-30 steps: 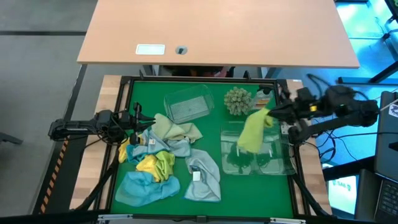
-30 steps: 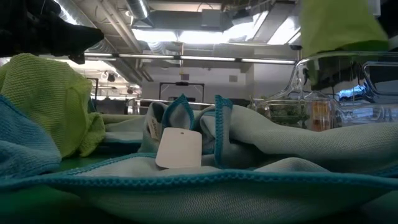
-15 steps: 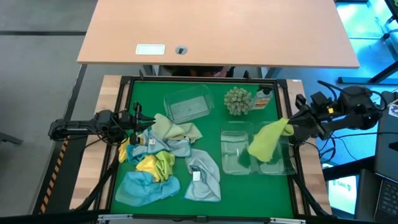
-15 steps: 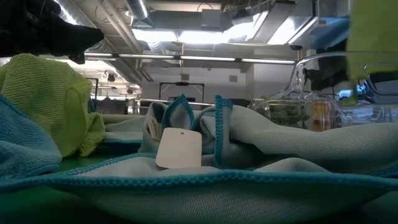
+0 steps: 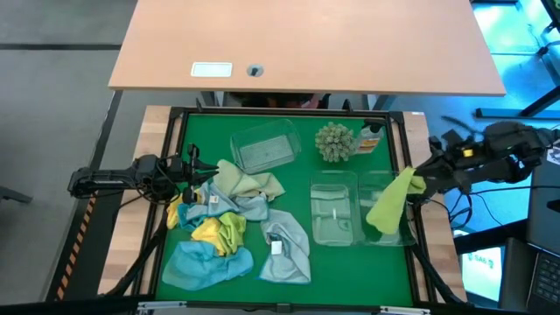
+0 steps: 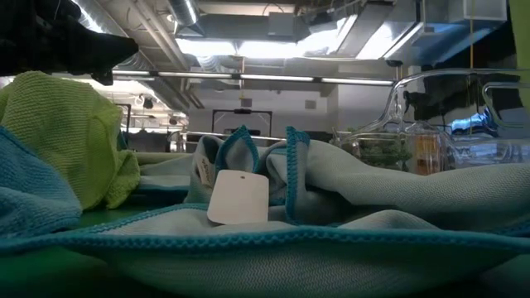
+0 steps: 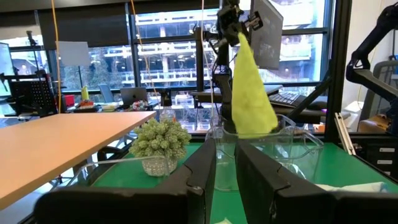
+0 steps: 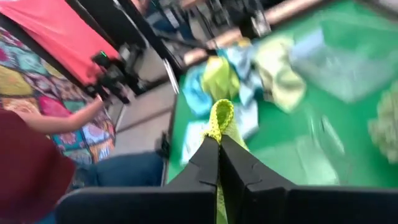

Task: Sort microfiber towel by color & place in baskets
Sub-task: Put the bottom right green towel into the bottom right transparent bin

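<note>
Towel: the lime green towel [image 5: 392,199] hangs from my right gripper [image 5: 423,181] over the far-right basket [image 5: 395,234], pinched by one corner.
Right gripper: closed tight on that corner.
Left gripper [image 5: 194,171]: waits at the towel pile [image 5: 229,223], fingers narrow, holding nothing I can see.
Risk: the towel hangs near the basket's outer wall, so I think it may drape over the rim.
</note>
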Motion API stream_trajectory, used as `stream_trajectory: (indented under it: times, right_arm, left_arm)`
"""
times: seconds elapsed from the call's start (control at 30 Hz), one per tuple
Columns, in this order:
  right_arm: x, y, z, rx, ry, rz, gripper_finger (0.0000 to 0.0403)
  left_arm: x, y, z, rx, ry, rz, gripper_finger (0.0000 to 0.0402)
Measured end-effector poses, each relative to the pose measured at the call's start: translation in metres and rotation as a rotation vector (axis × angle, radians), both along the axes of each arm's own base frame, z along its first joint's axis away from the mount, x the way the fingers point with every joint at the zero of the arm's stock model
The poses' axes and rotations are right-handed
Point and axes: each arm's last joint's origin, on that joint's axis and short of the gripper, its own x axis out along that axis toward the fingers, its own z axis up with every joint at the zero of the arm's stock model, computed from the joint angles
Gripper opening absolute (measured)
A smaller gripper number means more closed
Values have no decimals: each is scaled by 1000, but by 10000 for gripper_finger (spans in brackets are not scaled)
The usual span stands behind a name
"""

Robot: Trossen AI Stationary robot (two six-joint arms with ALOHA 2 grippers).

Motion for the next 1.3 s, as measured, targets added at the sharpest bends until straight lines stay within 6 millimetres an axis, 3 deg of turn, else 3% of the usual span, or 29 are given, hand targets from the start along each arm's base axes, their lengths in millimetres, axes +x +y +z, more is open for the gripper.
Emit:
stream_trajectory:
  times: [0.8,1.03,1.3]
  right_arm:
    - [80,20,-129,173,803,-56,1]
    - [100,24,-150,152,919,-89,12]
    - [113,28,-160,174,1035,-61,24]
  left_arm:
    - [0,0,0,1,-1,0,56]
    - [0,0,0,1,0,0,56]
    - [-1,0,6,0,-64,-1,56]
